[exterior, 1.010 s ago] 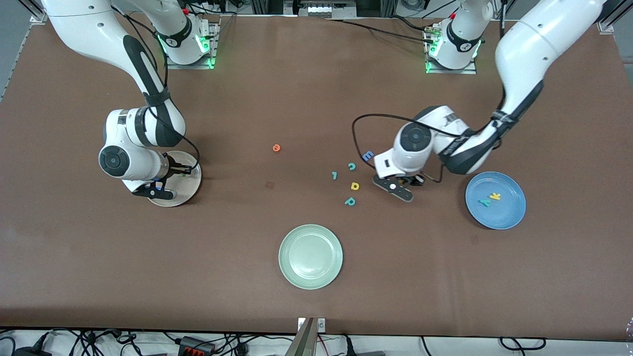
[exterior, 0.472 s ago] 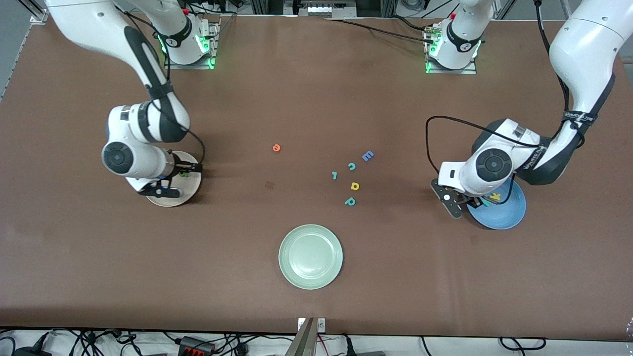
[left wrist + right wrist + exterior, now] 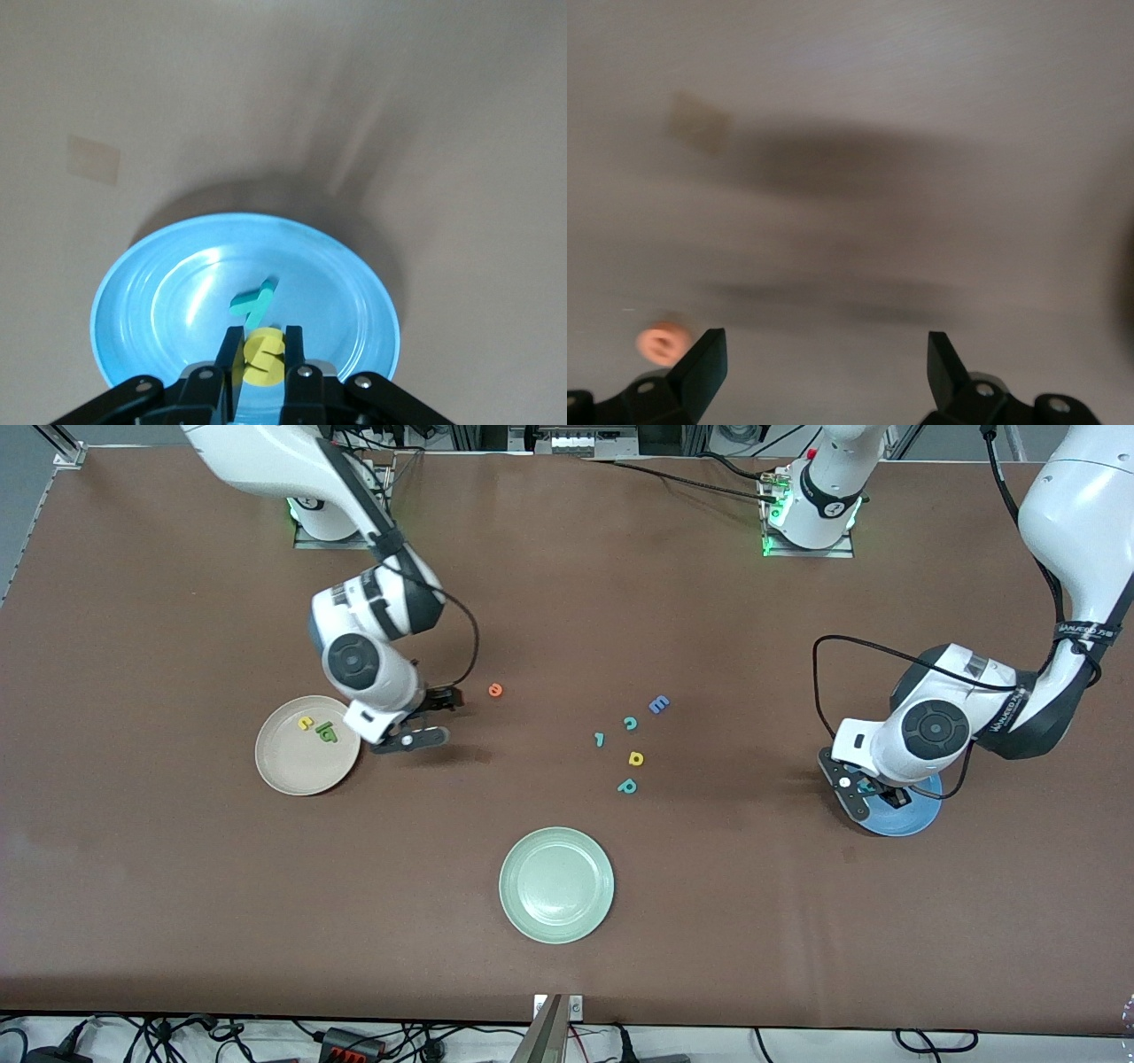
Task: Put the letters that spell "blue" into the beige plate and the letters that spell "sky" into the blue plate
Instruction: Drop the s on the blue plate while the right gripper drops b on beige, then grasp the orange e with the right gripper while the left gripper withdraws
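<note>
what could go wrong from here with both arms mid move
1. The left gripper holds the yellow s over the blue plate, right above the teal y; a drop could bounce it off that letter.
2. The right gripper is open over bare table, with the orange e off beside one finger; it may close beside the letter or nudge it away.
3. Decoys like the blue E lie nearby.

Orange e beside spread right gripper
</note>
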Controlling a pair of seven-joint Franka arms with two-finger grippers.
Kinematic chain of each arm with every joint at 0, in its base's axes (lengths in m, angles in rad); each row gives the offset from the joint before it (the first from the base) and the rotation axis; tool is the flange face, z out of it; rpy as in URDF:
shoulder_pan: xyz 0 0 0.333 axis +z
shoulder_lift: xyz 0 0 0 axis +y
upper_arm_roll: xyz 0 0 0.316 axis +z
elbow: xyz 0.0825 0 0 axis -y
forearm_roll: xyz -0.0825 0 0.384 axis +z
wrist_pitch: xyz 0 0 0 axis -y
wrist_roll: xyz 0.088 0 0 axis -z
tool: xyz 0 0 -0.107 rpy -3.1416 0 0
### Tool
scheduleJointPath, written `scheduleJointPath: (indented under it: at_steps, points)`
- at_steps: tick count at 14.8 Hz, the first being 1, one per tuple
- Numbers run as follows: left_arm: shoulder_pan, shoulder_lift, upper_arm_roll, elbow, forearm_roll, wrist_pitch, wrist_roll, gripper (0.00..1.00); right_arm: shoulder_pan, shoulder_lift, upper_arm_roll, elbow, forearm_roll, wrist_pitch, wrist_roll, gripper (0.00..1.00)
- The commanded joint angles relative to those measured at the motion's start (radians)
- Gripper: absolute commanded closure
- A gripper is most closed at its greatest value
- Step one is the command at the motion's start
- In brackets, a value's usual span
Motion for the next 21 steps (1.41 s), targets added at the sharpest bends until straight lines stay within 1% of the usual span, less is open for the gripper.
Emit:
scheduleJointPath:
  at_steps: [1, 3, 5, 6, 8, 9, 10, 11, 13, 16, 18, 19, 21]
  points:
    - [0.013, 0.002, -0.014, -0.003, 0.022, -0.011, 0.018, 0.01, 0.093, 0.037, -0.004, -0.01, 0.011, 0.077, 0.185, 0.0]
    - [0.015, 0.002, -0.016, -0.005, 0.021, -0.012, 0.021, 0.0, 0.129, 0.058, -0.004, -0.009, 0.011, 0.119, 0.261, 0.0]
    - [0.015, 0.002, -0.017, -0.005, 0.021, -0.011, 0.021, 0.0, 0.146, 0.066, -0.004, -0.009, 0.011, 0.124, 0.296, 0.05]
    - [0.015, 0.002, -0.017, -0.006, 0.018, -0.012, 0.021, 0.0, 0.153, 0.07, -0.004, -0.009, 0.011, 0.128, 0.314, 0.09]
    - [0.014, 0.002, -0.02, -0.003, 0.011, -0.015, 0.021, 0.0, 0.162, 0.075, -0.004, -0.009, 0.011, 0.139, 0.324, 0.14]
    - [0.014, 0.001, -0.022, -0.002, 0.007, -0.015, 0.021, 0.0, 0.164, 0.08, -0.004, -0.009, 0.011, 0.14, 0.324, 0.19]
    - [0.014, -0.001, -0.025, 0.001, 0.001, -0.017, 0.019, 0.0, 0.164, 0.08, -0.004, -0.009, 0.011, 0.14, 0.324, 0.31]
    - [0.014, -0.002, -0.026, 0.004, -0.002, -0.018, 0.018, 0.0, 0.166, 0.08, -0.004, -0.009, 0.011, 0.14, 0.325, 0.36]
    - [0.018, -0.005, -0.069, 0.02, -0.06, -0.023, 0.01, 0.0, 0.167, 0.08, -0.004, -0.009, 0.011, 0.14, 0.327, 0.42]
    - [-0.012, 0.002, -0.071, 0.096, -0.169, -0.058, -0.013, 0.0, 0.167, 0.077, -0.004, -0.009, 0.011, 0.136, 0.344, 0.43]
    - [-0.045, 0.001, -0.072, 0.133, -0.194, -0.089, -0.072, 0.0, 0.167, 0.08, -0.004, -0.009, 0.011, 0.139, 0.345, 0.43]
    - [-0.069, 0.001, -0.074, 0.171, -0.218, -0.138, -0.126, 0.0, 0.167, 0.078, -0.004, -0.009, 0.011, 0.137, 0.345, 0.44]
    - [-0.13, 0.001, -0.072, 0.274, -0.313, -0.237, -0.249, 0.0, 0.173, 0.078, -0.004, -0.009, 0.011, 0.136, 0.348, 0.44]
